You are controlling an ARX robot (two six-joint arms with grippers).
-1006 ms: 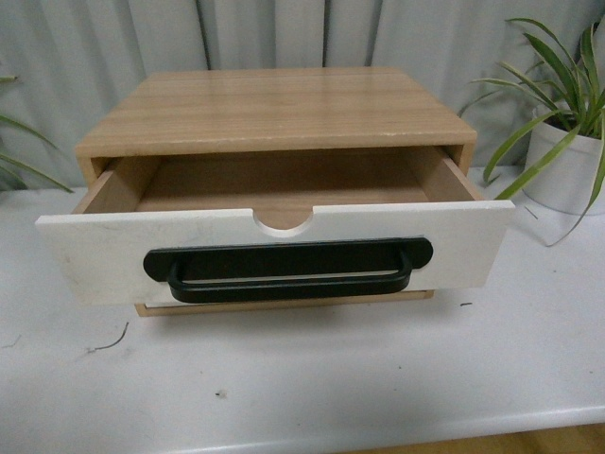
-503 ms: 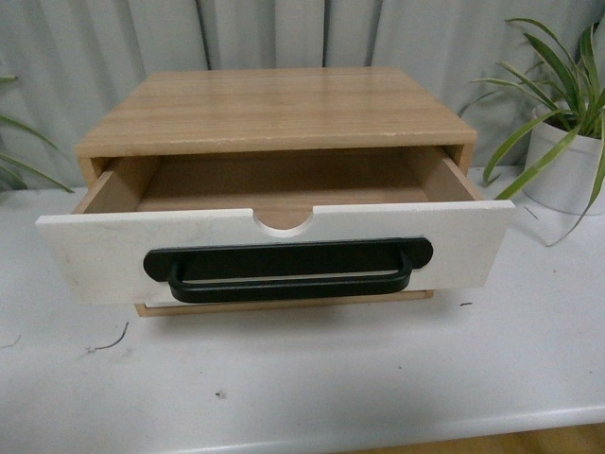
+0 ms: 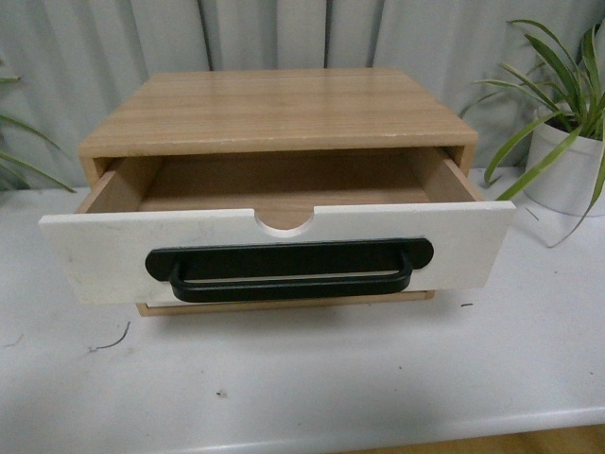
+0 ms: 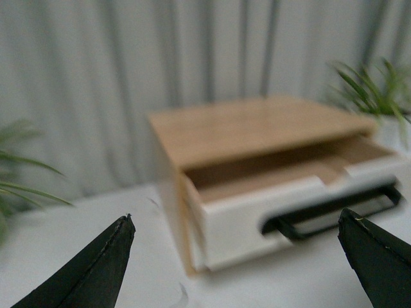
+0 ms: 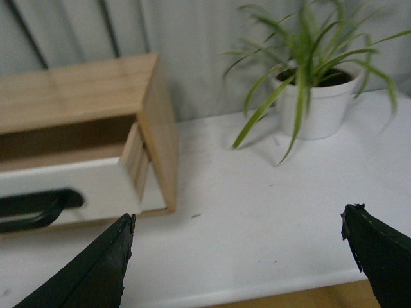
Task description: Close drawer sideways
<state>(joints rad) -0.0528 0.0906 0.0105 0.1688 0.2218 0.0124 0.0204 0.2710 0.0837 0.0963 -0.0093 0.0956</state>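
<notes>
A pleated grey curtain point(image 3: 113, 47) hangs behind the back edge of the white bench point(image 3: 378, 378). A light wood cabinet point(image 3: 284, 109) sits midway along the bench, nearer the back edge than the front. The drawer point(image 3: 95, 251) stands pulled partway out of the cabinet toward the front edge, its white front clear of the cabinet's opening, its light wood sides and bare inside showing. A spider plant in a white pot point(image 3: 565, 165) stands near the back right corner, well apart from the cabinet. More green leaves point(image 3: 19, 156) reach in at the left edge. A wide black bar handle point(image 3: 288, 270) runs across the drawer front, below a semicircular notch point(image 3: 284, 223) in its top edge. A thin twig point(image 3: 112, 339) lies on the bench toward the front left.

The left gripper point(image 4: 234, 218), in a blurred view, is spread wide and holds nothing. The right gripper point(image 5: 237, 215) is likewise spread wide and bare, apart from the drawer.
</notes>
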